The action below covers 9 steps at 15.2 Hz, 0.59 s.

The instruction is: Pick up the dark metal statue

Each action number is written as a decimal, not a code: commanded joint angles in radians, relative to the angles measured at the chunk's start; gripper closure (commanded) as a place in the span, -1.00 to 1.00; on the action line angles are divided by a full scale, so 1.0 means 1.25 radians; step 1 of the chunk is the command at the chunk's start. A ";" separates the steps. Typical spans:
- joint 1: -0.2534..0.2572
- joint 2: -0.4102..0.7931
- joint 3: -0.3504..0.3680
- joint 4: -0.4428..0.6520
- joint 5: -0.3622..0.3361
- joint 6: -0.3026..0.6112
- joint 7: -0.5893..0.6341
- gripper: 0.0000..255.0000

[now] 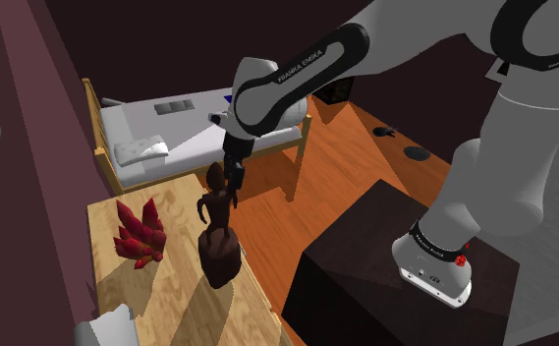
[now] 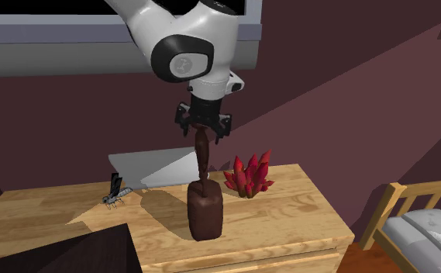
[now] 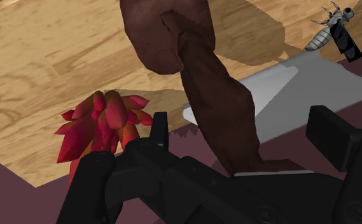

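Statue (image 2: 204, 209), dark brown, stands upright on the wooden table (image 2: 304, 213). In the second exterior view, a small insect figure (image 2: 116, 192) lies left of the statue and a grey sheet (image 2: 153, 167) behind it. The gripper (image 2: 202, 132) straddles its top, fingers wide apart and not touching. A red crystal cluster (image 2: 248, 177) sits right of the statue.

The light wooden worktop (image 2: 304, 225) carries a dark brown statue (image 2: 204, 209) standing upright near its middle. A red spiky cluster (image 2: 248, 177) is just beside it, a flat pale grey sheet (image 2: 153, 167) lies toward the wall, and a small insect figure (image 2: 115, 194) sits near the sheet's corner.
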 commanded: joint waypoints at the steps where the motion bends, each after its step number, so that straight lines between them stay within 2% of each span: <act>1: 0.000 0.017 0.004 0.001 0.009 0.016 -0.013 -1.00; 7: -0.002 0.053 0.011 -0.003 0.027 0.055 -0.037 -1.00; 8: -0.001 0.052 0.011 -0.004 0.028 0.055 -0.036 1.00; 9: -0.001 0.052 0.011 -0.005 0.027 0.054 -0.036 1.00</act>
